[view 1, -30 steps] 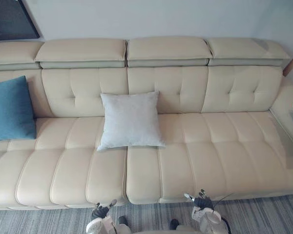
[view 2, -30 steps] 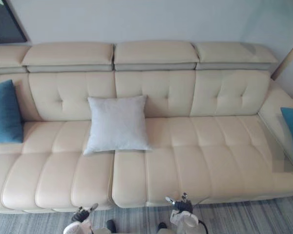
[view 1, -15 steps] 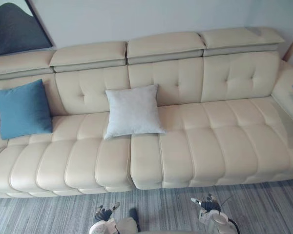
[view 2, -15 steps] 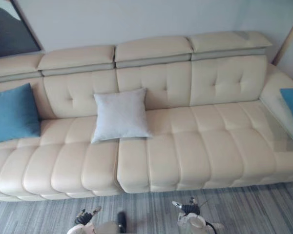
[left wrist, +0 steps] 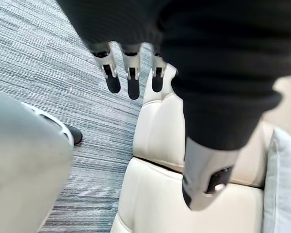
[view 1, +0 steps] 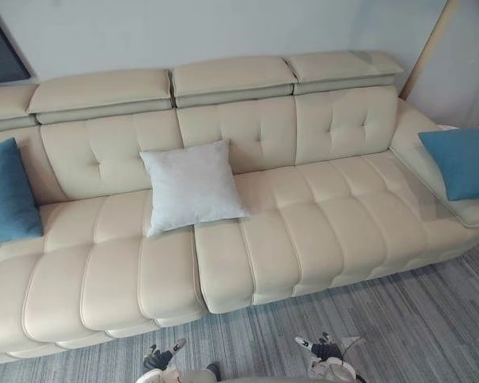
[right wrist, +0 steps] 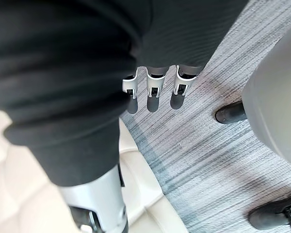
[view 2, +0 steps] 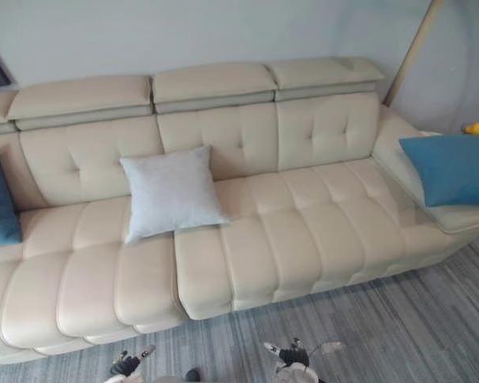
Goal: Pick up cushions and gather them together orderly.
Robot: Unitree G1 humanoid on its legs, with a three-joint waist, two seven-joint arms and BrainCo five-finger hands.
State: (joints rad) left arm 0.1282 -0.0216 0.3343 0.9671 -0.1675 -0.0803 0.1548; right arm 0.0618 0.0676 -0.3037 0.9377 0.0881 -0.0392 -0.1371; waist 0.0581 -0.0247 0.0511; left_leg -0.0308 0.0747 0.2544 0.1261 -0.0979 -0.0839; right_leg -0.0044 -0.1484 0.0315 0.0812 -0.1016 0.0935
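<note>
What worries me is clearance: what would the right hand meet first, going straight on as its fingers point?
Probably the grey carpet, which lies past the straight fingers of the right hand. The front edge of the sofa runs close beside that line, and depth is unclear.

Our two eye views look down from the head, well back from the cream sofa. They face its backrest across the whole seat, with striped carpet along the sofa's front edge. They share nearly everything; the right eye reaches further past the sofa's right arm. Each wrist view looks from very close along its own hand, the left hand and the right hand, down onto the carpet and the sofa's front edge.
</note>
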